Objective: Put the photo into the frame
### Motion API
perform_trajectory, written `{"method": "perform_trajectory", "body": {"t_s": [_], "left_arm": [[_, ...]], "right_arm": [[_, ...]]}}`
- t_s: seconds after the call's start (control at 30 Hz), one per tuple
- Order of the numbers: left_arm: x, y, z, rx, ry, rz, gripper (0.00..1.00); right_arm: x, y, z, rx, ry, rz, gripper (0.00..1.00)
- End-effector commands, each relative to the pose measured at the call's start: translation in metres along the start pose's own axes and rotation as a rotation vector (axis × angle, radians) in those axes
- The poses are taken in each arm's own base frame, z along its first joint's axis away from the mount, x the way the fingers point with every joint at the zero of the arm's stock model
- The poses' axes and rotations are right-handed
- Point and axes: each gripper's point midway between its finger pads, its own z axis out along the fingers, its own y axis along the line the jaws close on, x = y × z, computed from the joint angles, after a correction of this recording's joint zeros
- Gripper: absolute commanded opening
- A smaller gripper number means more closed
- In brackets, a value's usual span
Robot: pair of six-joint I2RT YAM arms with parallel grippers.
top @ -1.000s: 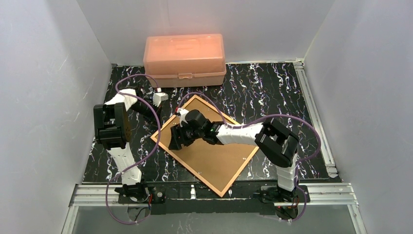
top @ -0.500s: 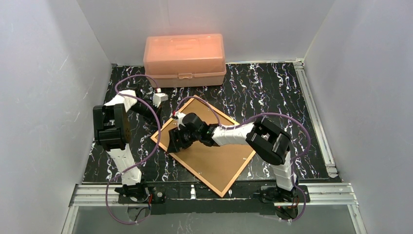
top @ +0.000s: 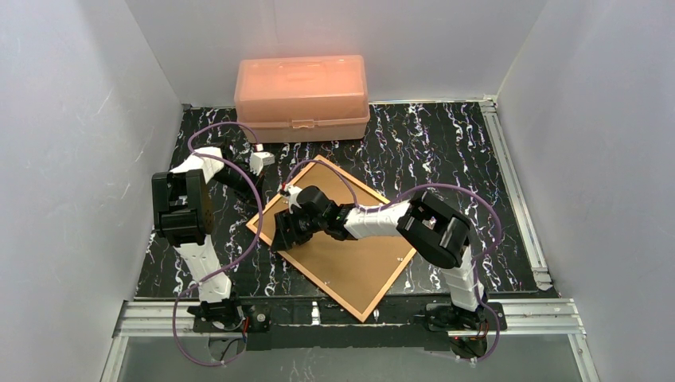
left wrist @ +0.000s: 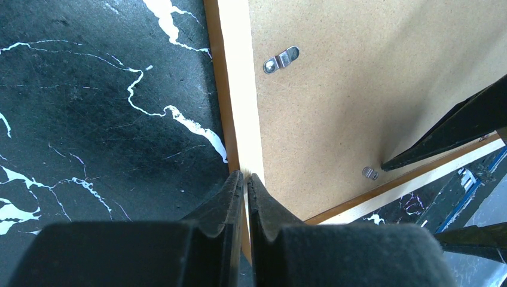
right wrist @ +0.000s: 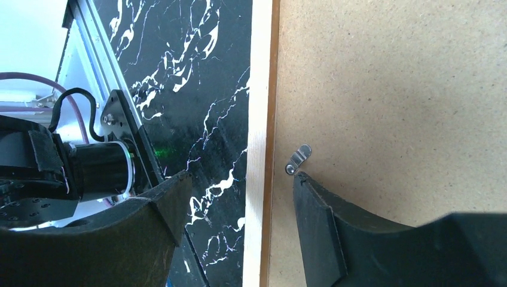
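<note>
The frame (top: 371, 315) lies face down and turned like a diamond on the black marbled table, its brown backing board (top: 358, 263) filling it. The photo is hidden. My right gripper (right wrist: 239, 176) is open at the frame's left corner (top: 280, 232). It straddles the pale wooden border (right wrist: 257, 179): one finger hangs over the table, the other finger (right wrist: 317, 227) sits over the board beside a metal clip (right wrist: 297, 160). My left gripper (left wrist: 246, 176) is shut with nothing in it, its tips over the frame's border (left wrist: 236, 107) close to that same corner.
A pink translucent box (top: 302, 87) stands at the back of the table. Another metal clip (left wrist: 281, 60) sits on the board along the border. Aluminium rails (top: 513, 183) run along the right and near edges. White walls close in on both sides.
My right arm has slid a little to the left, bringing its open gripper closer to the frame's left corner. The left arm has stayed put.
</note>
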Motion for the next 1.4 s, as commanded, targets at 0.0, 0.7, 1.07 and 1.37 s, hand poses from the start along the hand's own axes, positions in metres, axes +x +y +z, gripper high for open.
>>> {"method": "perform_trajectory", "body": {"t_s": [0.0, 0.7, 1.07, 1.37], "left_arm": [[0.01, -0.013, -0.003, 0.014, 0.034, -0.004, 0.04], [0.009, -0.017, -0.005, 0.018, 0.02, 0.001, 0.03], [0.008, -0.019, -0.005, 0.024, 0.017, 0.0, 0.03], [0.007, -0.022, -0.006, 0.029, 0.017, 0.001, 0.03]], "right_arm": [[-0.012, 0.014, 0.004, -0.055, -0.034, -0.016, 0.7], [-0.008, 0.018, 0.008, -0.073, -0.025, -0.008, 0.69], [-0.008, 0.018, 0.012, -0.079, -0.029, -0.01, 0.68], [-0.009, 0.016, 0.016, -0.079, -0.035, -0.015, 0.68]]}}
